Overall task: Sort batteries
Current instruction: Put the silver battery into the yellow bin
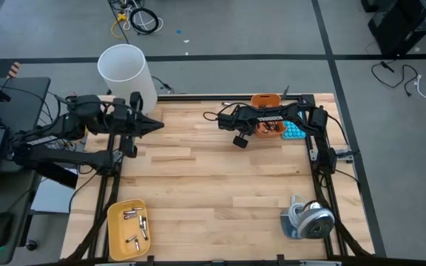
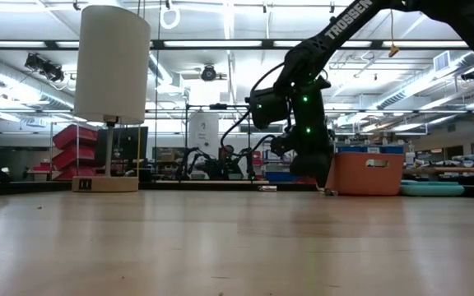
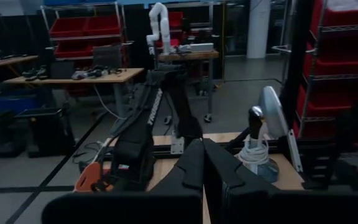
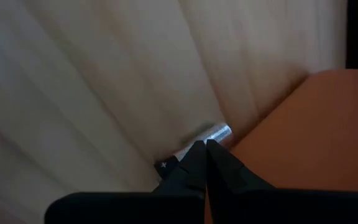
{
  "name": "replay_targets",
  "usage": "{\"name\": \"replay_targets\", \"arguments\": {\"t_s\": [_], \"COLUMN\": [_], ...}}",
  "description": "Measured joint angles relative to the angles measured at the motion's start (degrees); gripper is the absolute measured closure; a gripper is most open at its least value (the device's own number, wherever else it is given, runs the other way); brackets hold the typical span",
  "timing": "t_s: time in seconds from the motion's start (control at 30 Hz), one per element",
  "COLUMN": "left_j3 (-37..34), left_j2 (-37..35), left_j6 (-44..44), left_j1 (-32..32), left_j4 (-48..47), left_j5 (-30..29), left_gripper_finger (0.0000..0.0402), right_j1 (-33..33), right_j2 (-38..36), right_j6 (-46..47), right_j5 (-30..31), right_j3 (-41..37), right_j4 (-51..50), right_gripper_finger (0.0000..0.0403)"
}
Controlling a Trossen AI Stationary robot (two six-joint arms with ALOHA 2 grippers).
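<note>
right gripper [image 4: 205, 146] pressed together over a silvery battery [image 4: 216, 133] lying flat against the orange bin [image 4: 303, 137] | yellow tray [image 1: 117, 222], near-left table corner: loose batteries [image 1: 133, 216] | left gripper [image 1: 154, 124] pressed together, far-left edge

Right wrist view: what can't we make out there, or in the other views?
- Small silvery cylindrical battery, right wrist view: the right gripper covers its near end; whether it is clamped cannot be told.
- Orange plastic bin, high view: the right arm hides part of its contents.
- Yellow tray, high view: the cells are too small to tell types.
</note>
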Motion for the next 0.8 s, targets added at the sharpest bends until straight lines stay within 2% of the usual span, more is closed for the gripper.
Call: {"name": "replay_targets", "arguments": {"t_s": [0.3,0.5,0.8], "left_j3": [0.00,0.00,0.00], "left_j2": [0.00,0.00,0.00], "left_j6": [0.11,-0.02,0.17], "left_j1": [-2.31,-3.78,-4.14], "left_j4": [-1.13,-0.96,-1.16], "left_j5": [-2.55,-2.55,-4.37], "left_gripper_finger": [0.0402,0.0402,0.0402], "right_j1": [1.09,1.21,3.78], "right_j2": [0.00,-0.17,0.03], "right_j6": [-1.42,-3.12,-6.80], "right_j5": [2.18,-0.21,-1.66], "right_j3": [-0.19,-4.83,-2.44], "right_j4": [-3.01,4.28,10.17], "right_gripper_finger": [0.0403,0.0403,0.0403]}}
